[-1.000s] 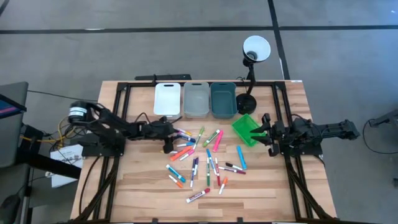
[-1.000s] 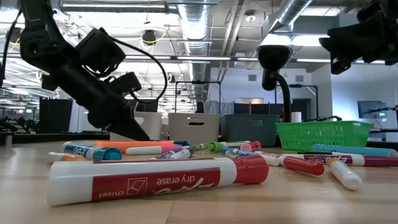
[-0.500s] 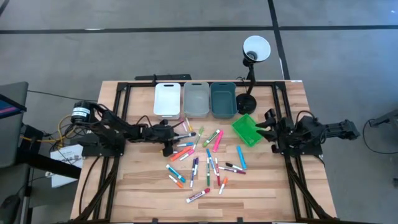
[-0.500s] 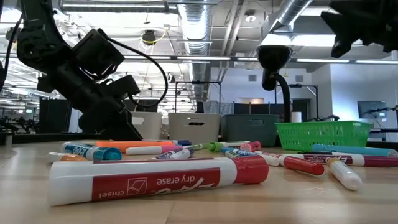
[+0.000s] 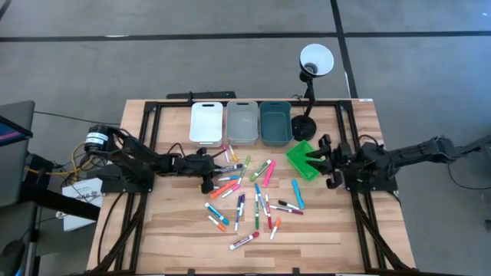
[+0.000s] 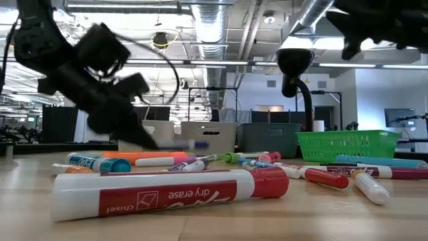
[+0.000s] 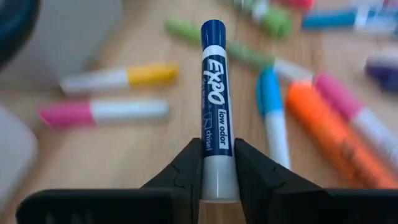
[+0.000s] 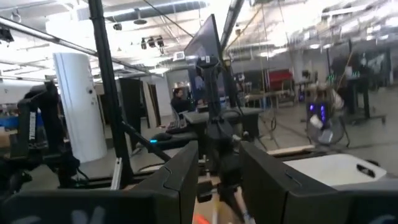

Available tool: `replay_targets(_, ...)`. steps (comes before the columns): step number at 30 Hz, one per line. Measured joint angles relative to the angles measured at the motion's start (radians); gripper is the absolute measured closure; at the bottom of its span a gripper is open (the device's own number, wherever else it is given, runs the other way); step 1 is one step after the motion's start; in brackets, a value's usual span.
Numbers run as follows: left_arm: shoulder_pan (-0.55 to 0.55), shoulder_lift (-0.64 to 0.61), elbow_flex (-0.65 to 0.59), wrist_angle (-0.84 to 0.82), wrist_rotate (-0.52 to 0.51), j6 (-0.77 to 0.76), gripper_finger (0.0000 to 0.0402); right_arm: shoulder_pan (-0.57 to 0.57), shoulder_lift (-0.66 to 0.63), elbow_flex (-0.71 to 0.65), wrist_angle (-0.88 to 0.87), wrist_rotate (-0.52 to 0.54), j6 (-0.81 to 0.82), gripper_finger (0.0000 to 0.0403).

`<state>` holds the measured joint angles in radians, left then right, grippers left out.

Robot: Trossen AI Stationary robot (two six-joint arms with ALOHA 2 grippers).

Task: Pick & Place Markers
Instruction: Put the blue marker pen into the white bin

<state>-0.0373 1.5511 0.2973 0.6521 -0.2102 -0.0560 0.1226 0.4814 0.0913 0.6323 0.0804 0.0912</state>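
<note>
L gripper point(image 7: 217, 167) clenched on blue marker point(image 7: 212, 93), above marker pile; R gripper point(image 5: 328, 162) state unclear.

Scattered markers point(image 5: 247, 201), left pincer point(image 5: 215, 168) among them, right pincer point(image 5: 323, 162) beside green bin point(image 5: 301, 159)

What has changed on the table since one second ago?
The left gripper has closed on a blue marker and lifted it off the pile. The right gripper moved only slightly beside the green basket. The other markers and the three bins stayed in place.
</note>
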Motion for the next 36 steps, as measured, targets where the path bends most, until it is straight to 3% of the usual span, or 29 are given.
replay_targets(4,-0.051,-0.121,0.002,-0.005,-0.113,0.067,0.0332,0.0,0.197,0.099,-0.003,0.02,0.014,0.0294)
replay_targets(10,-0.064,-0.38,0.003,-0.141,-0.278,0.075,0.0326,-0.009,0.464,0.224,-0.005,0.084,-0.026,0.0273)
replay_targets(13,-0.036,-0.495,0.003,-0.213,-0.368,0.075,0.0326,-0.029,0.574,0.292,-0.011,0.12,-0.063,0.0248)
replay_targets(18,0.096,-0.598,0.003,-0.31,-0.395,0.023,0.0324,-0.055,0.697,0.389,-0.015,0.129,-0.091,0.0213)
replay_targets(21,0.207,-0.587,0.003,-0.34,-0.382,-0.066,0.0321,-0.065,0.75,0.431,-0.024,0.129,-0.091,0.0201)
replay_targets(26,0.376,-0.48,0.003,-0.338,-0.224,-0.228,0.0322,-0.089,0.809,0.478,-0.026,0.129,-0.091,0.0195)
replay_targets(29,0.454,-0.399,0.005,-0.313,-0.18,-0.244,0.032,-0.108,0.827,0.493,-0.027,0.129,-0.091,0.0197)
replay_targets(33,0.517,-0.314,0.044,-0.303,-0.065,-0.268,0.0318,-0.136,0.833,0.504,-0.026,0.129,-0.091,0.0202)
replay_targets(36,0.528,-0.264,0.078,-0.303,-0.034,-0.262,0.0318,-0.16,0.828,0.504,-0.029,0.129,-0.091,0.0206)
